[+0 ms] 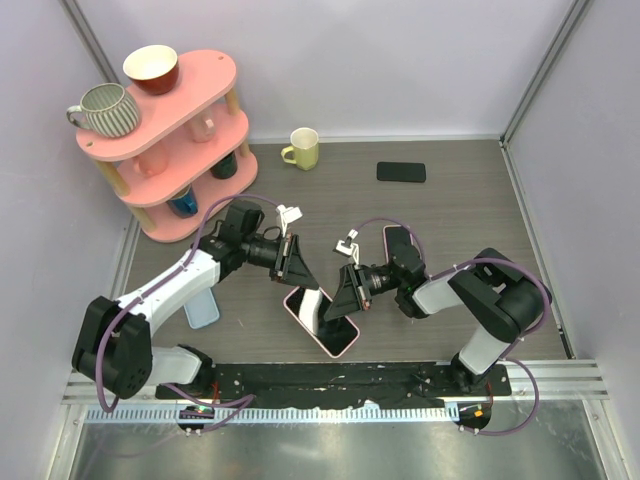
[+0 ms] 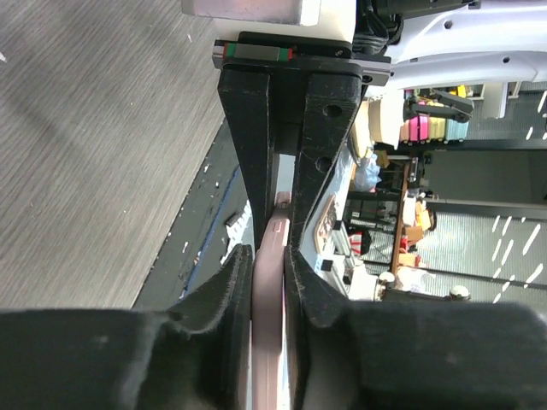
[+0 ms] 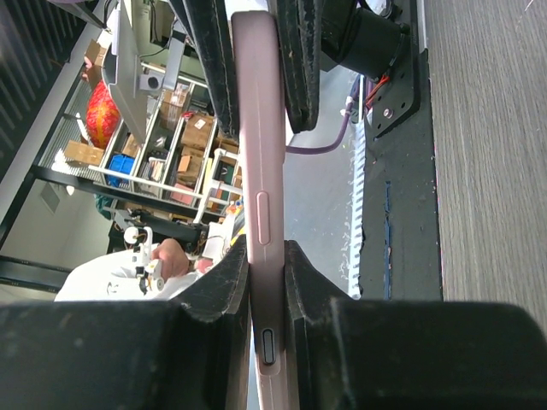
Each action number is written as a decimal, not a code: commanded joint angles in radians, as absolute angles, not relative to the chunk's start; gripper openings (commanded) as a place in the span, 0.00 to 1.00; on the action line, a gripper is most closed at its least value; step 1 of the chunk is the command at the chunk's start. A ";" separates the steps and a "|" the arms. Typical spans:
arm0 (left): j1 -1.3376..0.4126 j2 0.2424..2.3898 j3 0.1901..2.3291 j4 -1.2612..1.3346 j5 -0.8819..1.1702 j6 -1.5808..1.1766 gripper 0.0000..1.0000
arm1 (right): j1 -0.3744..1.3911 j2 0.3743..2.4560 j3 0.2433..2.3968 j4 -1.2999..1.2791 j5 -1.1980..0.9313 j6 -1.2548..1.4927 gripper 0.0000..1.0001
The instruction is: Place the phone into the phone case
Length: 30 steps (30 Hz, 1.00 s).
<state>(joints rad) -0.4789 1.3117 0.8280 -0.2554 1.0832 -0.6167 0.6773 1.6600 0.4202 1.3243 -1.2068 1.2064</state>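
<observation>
Grey tabletop (image 1: 450, 215), centre: left hand (image 1: 303, 283) and right hand (image 1: 338, 303) each clamp tight on an edge of one pink case (image 3: 259, 154), dark phone (image 1: 342, 330) showing inside.

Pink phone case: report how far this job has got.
Done, apparently: a dark-screened phone sits inside the pink phone case, with the rim showing around the glass. In hand: the left gripper and right gripper both clamp the case's edges, holding it off the table. Left: confirming every corner has seated, which these views cannot show, then setting it down.
</observation>
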 commanded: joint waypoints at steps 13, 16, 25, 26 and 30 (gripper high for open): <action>-0.486 1.270 0.844 -0.250 1.097 -0.598 0.44 | 0.683 1.643 0.433 1.669 -1.126 1.252 0.01; -0.486 1.264 0.853 -0.259 1.075 -0.591 0.16 | 0.683 1.654 0.439 1.669 -1.118 1.264 0.01; -0.443 1.221 1.006 -0.443 0.812 -0.488 0.71 | 0.680 1.681 0.449 1.654 -1.091 1.272 0.01; -0.437 1.201 1.021 -0.475 0.763 -0.483 0.76 | 0.678 1.689 0.454 1.646 -1.085 1.264 0.01; -0.425 1.119 1.088 -0.531 0.453 -0.442 1.00 | 0.675 1.726 0.479 1.556 -1.048 1.240 0.01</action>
